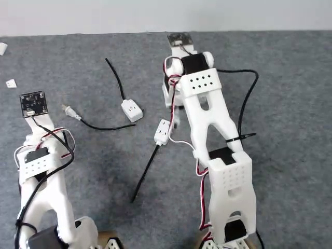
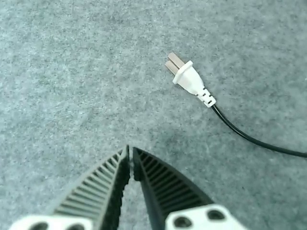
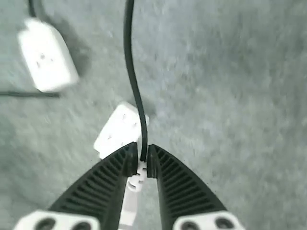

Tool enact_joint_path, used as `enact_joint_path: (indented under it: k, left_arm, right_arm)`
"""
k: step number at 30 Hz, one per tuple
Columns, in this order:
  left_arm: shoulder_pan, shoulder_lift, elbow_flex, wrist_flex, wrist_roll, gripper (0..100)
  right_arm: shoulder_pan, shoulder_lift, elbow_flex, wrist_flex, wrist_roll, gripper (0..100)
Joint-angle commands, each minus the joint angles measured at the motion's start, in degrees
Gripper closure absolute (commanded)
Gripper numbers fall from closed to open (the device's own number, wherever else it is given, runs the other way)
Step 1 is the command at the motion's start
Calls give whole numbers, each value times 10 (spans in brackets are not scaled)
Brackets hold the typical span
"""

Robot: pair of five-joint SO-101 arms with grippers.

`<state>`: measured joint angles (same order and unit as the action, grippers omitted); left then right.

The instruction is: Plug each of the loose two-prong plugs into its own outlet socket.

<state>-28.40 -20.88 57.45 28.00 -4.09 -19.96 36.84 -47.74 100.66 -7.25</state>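
A loose white two-prong plug (image 2: 188,79) on a black cord lies on the grey carpet, ahead of my left gripper (image 2: 130,152) and off to one side. That gripper is shut and holds nothing. From above the same plug (image 1: 67,110) lies just right of the left arm's tip. My right gripper (image 3: 139,158) is shut on a second plug (image 3: 136,181) where its black cord (image 3: 132,76) joins it. A white outlet socket (image 3: 120,132) lies directly past the fingertips, and another socket (image 3: 46,55) lies farther off. From above the sockets sit at mid-table (image 1: 163,131) and to its left (image 1: 132,110).
The first plug's black cord (image 1: 101,127) curves toward the left socket. A second black cord (image 1: 145,174) trails from the middle socket toward the table front. Small white scraps (image 1: 10,83) lie at the far left. Open carpet (image 1: 290,78) spreads right of the right arm.
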Motion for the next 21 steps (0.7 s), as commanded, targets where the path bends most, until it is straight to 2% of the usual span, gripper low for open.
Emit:
enact_joint_path:
  k: [1, 5, 9, 15, 21]
  left_arm:
    - [2, -11, -29, -16, 2, 987]
    - [2, -11, -29, -16, 2, 987]
    - [2, -11, -29, -16, 2, 987]
    - [2, -11, -29, -16, -2, 987]
    - [2, -11, -29, -16, -16, 987]
  right_arm:
    - [36, -31, 59, -3, -3, 991]
    - [76, 0, 149, -82, 20, 991]
    - [67, 28, 161, -109, 72, 973]
    - [52, 18, 83, -29, 61, 780]
    - [100, 18, 57, -19, 37, 865]
